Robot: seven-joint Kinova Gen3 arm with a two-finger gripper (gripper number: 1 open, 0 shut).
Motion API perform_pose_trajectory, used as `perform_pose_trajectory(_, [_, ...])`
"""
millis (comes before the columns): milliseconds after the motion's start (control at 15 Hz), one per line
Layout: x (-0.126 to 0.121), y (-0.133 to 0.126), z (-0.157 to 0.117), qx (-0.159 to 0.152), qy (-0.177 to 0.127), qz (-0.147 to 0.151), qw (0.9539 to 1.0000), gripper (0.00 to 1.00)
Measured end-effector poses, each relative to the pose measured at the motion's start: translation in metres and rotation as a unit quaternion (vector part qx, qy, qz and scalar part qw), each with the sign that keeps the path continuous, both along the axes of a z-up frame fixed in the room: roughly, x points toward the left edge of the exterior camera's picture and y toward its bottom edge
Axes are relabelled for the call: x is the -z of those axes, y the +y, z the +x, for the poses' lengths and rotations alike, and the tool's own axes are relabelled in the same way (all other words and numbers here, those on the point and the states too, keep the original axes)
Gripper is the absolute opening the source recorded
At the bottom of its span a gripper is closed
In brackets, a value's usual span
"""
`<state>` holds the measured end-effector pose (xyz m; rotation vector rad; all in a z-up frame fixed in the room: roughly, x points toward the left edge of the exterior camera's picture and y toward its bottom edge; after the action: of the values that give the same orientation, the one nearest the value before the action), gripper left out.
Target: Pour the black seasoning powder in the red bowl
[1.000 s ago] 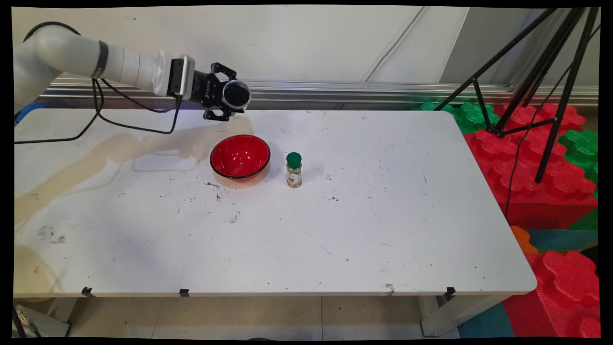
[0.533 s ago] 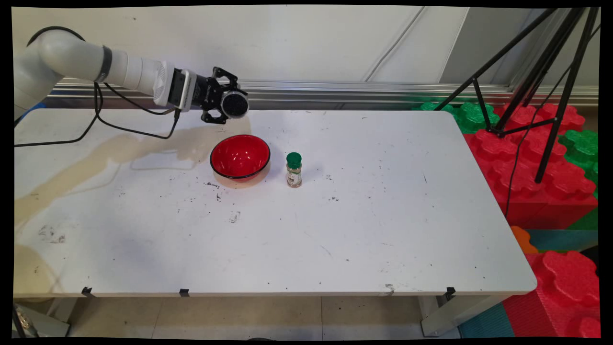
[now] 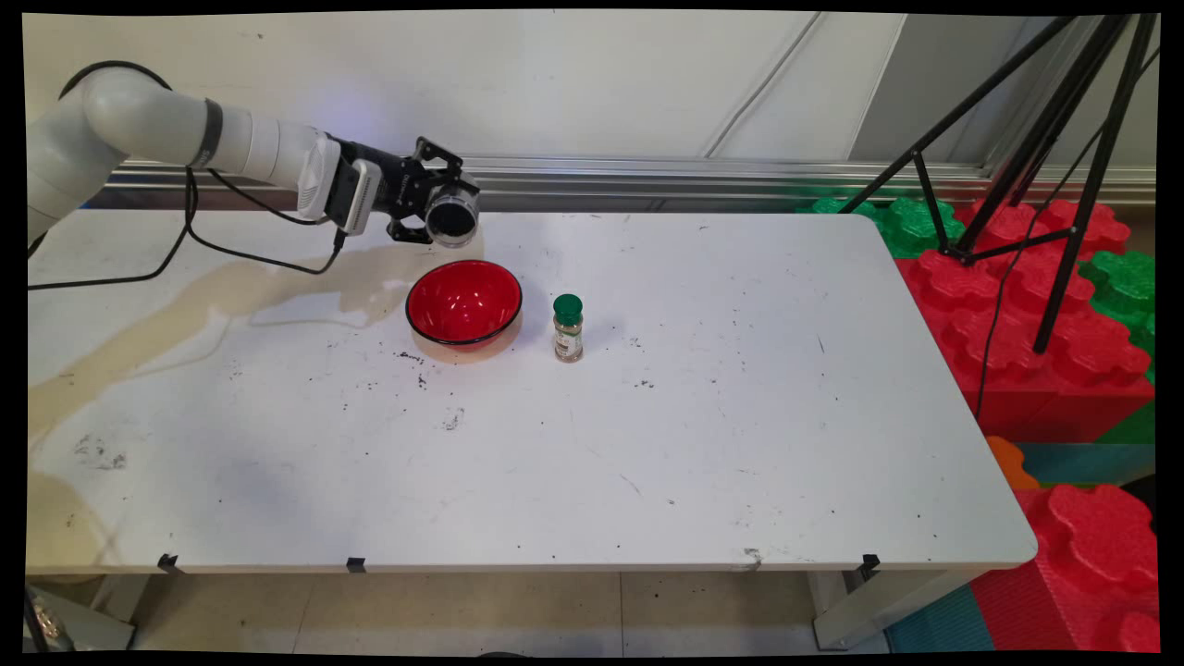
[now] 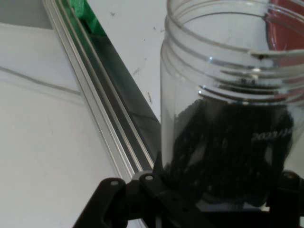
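Hand [image 3: 435,205] clamped round a clear plastic jar [image 3: 452,215], held in the air over the far left part of the surface [image 3: 740,416], just beyond the far rim of the red bowl [image 3: 463,302]. Jar is tipped on its side, open threaded mouth [image 4: 228,52] pointing toward the bowl, dark contents sitting at its base end. Judged light, rigid, smooth-walled so slippery; grip is on the lower body, which looks the sensible place. Green-capped spice bottle [image 3: 568,327] stands upright just right of the bowl, apart from it.
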<state>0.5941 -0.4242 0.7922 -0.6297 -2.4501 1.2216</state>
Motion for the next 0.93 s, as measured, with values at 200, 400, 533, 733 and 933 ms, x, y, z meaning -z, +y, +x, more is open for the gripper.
perform_pose_trajectory(200, [0.0035, -0.0001, -0.0014, 0.021, -0.026, -0.019, 0.9993, 0.00])
perform_pose_trajectory(400, [0.0060, 0.0002, -0.0027, 0.040, -0.048, -0.036, 0.9974, 0.00])
perform_pose_trajectory(533, [0.0074, 0.0006, -0.0036, 0.050, -0.060, -0.045, 0.9959, 0.00])
perform_pose_trajectory(733, [0.0093, 0.0012, -0.0049, 0.066, -0.079, -0.059, 0.9929, 0.00])
perform_pose_trajectory(933, [0.0106, 0.0014, -0.0062, 0.079, -0.095, -0.071, 0.9898, 0.00])
